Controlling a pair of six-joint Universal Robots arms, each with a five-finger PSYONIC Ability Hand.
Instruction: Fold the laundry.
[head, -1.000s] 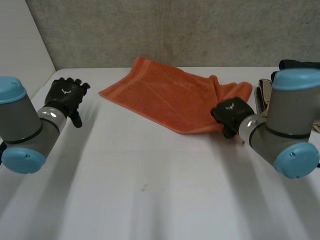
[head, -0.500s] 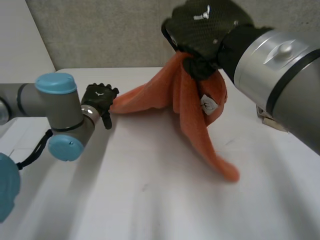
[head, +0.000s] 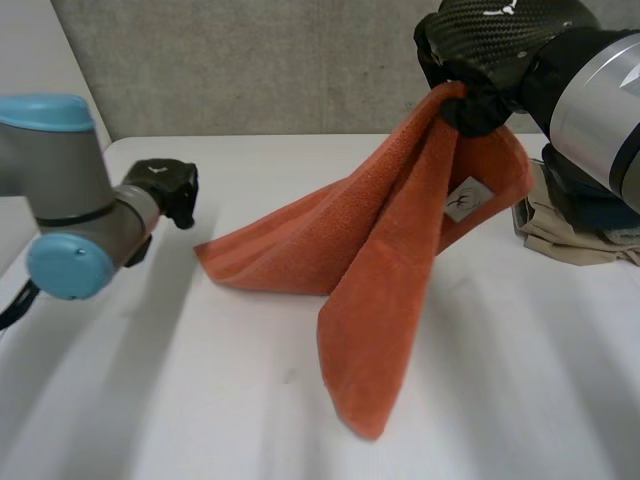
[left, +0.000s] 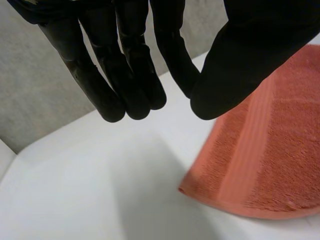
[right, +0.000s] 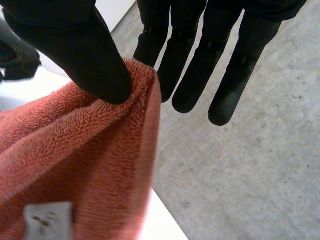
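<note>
The robot's right hand (head: 500, 40), raised high above the white table (head: 200, 400), pinches one edge of a rust-orange terry towel (head: 370, 250). In the right wrist view the thumb (right: 85, 55) presses the bunched cloth (right: 75, 160) against the straight fingers. The towel hangs from that grip in a tent of folds, a small white label (head: 462, 200) facing out, its lower end and far corner lying on the table. The left hand (head: 165, 190) hovers near that far corner, fingers (left: 125, 60) relaxed and holding nothing, beside the towel's corner (left: 270, 150). A heap of beige and dark clothes (head: 570, 235) lies beside the right arm.
</note>
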